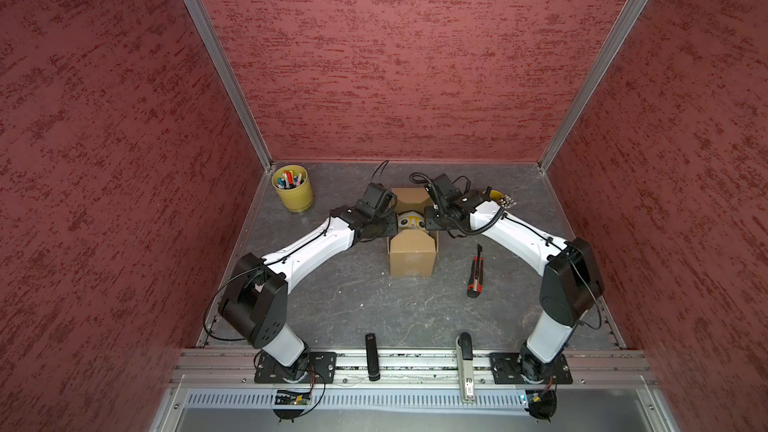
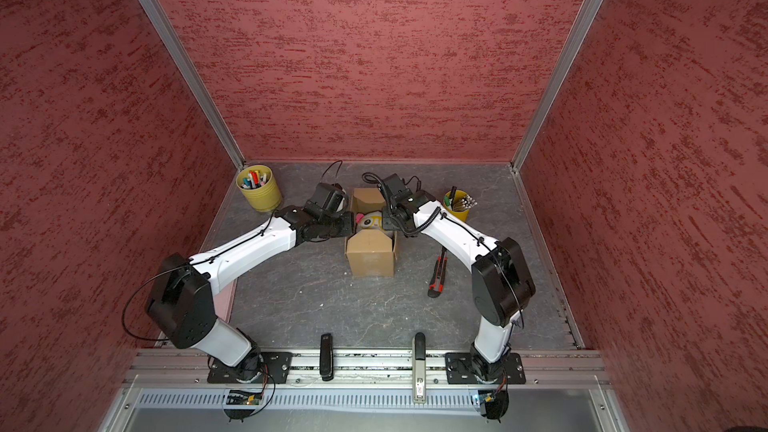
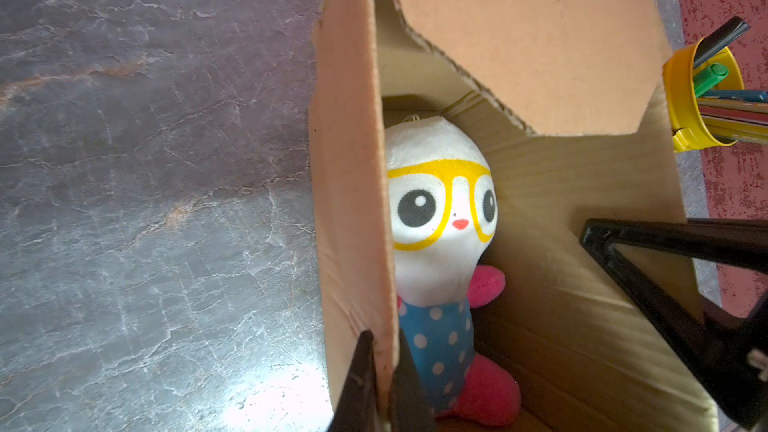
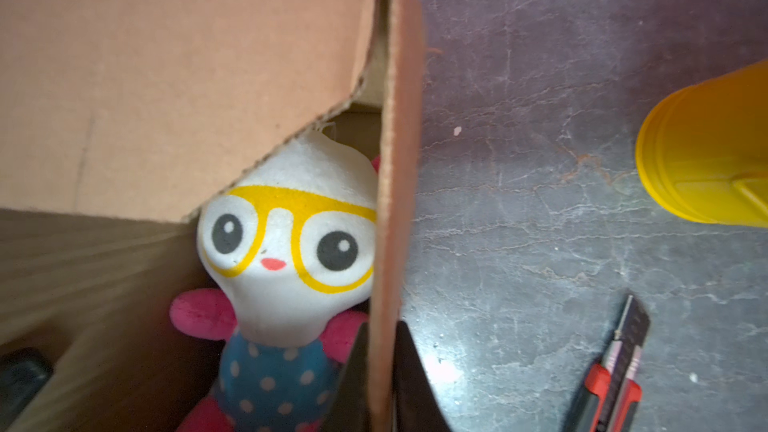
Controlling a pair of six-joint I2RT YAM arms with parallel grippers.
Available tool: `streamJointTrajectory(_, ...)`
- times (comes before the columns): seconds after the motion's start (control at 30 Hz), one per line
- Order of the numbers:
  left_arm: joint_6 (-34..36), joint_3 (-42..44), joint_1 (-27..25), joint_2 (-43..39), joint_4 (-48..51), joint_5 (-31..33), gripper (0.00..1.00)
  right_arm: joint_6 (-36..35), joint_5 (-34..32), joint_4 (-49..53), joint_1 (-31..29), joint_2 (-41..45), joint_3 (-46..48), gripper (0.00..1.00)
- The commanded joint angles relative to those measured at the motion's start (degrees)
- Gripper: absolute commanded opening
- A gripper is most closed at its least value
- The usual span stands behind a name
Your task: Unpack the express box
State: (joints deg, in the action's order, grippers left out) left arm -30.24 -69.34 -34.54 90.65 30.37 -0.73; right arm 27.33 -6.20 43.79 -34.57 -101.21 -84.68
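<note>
Here the express box (image 1: 412, 258) sits between the arms. The left gripper (image 3: 383, 384) is clamped on its left flap and the right gripper (image 4: 381, 380) pinches the right flap, probably to hold the mouth wide over the plush toy (image 3: 440, 209). Near and far flaps overhang it; bare table (image 1: 353, 309) lies nearer, the utility knife (image 1: 476, 272) to the right.

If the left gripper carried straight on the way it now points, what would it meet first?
The left gripper is clamped on the express box flap, pointing down. Going on, its inner finger would likely meet the plush toy first; depth is unclear.
</note>
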Motion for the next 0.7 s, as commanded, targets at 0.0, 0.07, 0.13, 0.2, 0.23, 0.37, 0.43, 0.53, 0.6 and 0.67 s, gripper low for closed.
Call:
streamJointTrajectory(0.0, -1.4, 1.3, -0.3, -1.9, -2.6, -2.8, 0.00, -0.5, 1.1, 0.8, -0.1, -0.2, -2.1, 0.34)
streamJointTrajectory(0.07, -2.0, 1.7, -0.3, -2.6, -2.3, -1.5, 0.00, -0.2, 0.9, 1.5, -0.1, 0.9, -2.9, 0.48)
streamJointTrajectory(0.13, -2.8, 2.3, -0.3, -3.5, -2.3, -0.5, 0.00, -0.2, 1.0, 1.6, -0.2, 2.4, -3.4, 0.55)
streamJointTrajectory(0.2, -3.6, 3.1, -0.3, -4.6, -2.2, 0.6, 0.00, -0.1, 0.8, 2.0, -0.3, 4.5, -3.9, 0.59)
streamJointTrajectory(0.23, -4.2, 3.3, -0.4, -5.3, -2.0, 1.3, 0.00, -0.2, 0.7, 2.3, -0.4, 5.7, -4.1, 0.61)
streamJointTrajectory(0.37, -6.0, 3.7, -1.6, -7.9, 0.0, 5.6, 0.00, -0.5, 0.2, 2.4, -0.4, 10.4, -4.2, 0.66)
streamJointTrajectory(0.43, -6.6, 3.4, -2.5, -8.9, 1.5, 8.1, 0.00, -1.0, 0.5, 2.1, -0.4, 13.1, -3.8, 0.68)
streamJointTrajectory(0.53, -8.3, 2.0, -3.9, -9.5, 5.4, 12.3, 0.00, -2.0, 0.7, 1.6, -0.4, 16.7, -2.9, 0.70)
streamJointTrajectory(0.6, -9.9, 0.6, -4.9, -9.4, 8.9, 15.8, 0.00, -3.0, 1.0, 1.3, -0.4, 18.9, -1.9, 0.72)
streamJointTrajectory(0.67, -11.6, -0.4, -6.2, -9.6, 11.9, 19.1, 0.00, -4.1, 1.4, 0.9, -0.5, 21.1, -0.7, 0.74)
